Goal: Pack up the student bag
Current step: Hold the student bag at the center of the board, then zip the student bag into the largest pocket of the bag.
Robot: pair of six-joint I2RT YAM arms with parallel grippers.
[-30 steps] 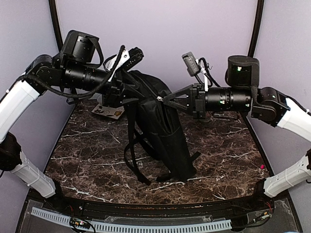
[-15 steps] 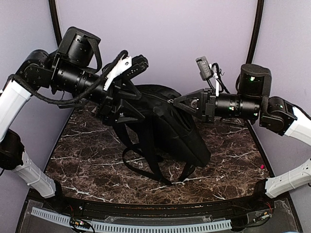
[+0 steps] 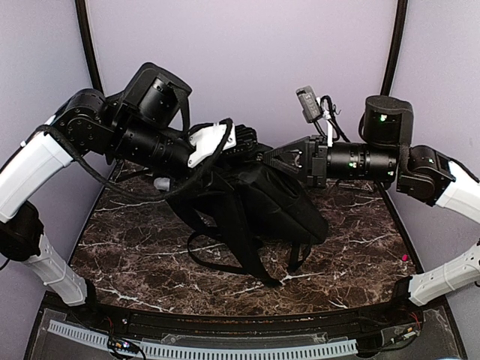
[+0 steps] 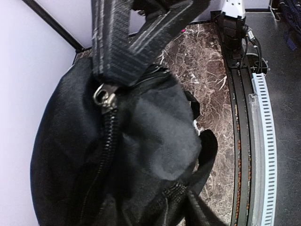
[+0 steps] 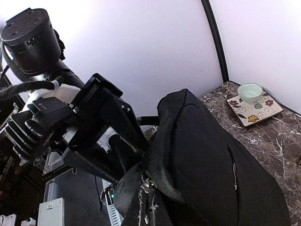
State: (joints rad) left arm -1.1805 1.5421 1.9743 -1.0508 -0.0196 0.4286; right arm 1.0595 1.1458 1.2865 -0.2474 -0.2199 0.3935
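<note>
1. Counter (image 3: 360, 225) of dark marble with white veins fills the space in front of my two bases, with pale walls around it.
2. The student bag (image 3: 277, 202), black fabric, sits at the middle of the counter. Its lower end rests on the stone, and its top is tilted up toward the back, between my two end effectors.
3. Its shoulder straps (image 3: 232, 255) hang loose and loop onto the counter on the near side.
4. My left arm (image 3: 112, 135) reaches in from the left and my right arm (image 3: 375, 161) from the right, both roughly level above the counter.
5. My left end effector (image 4: 116, 75) is at the top of the bag, its tips beside the zipper. I cannot tell whether the jaws grip the fabric or stand apart.
6. My right end effector (image 3: 271, 159) is fully closed, pinching the bag's upper edge by the zipper.
7. A square flowered plate (image 5: 263, 110) lies in the far corner, well apart from the bag.
8. A pale green cup (image 5: 249, 92) stands on the plate.
9. A metal zipper pull (image 4: 106, 96) is at my right fingertips.
</note>
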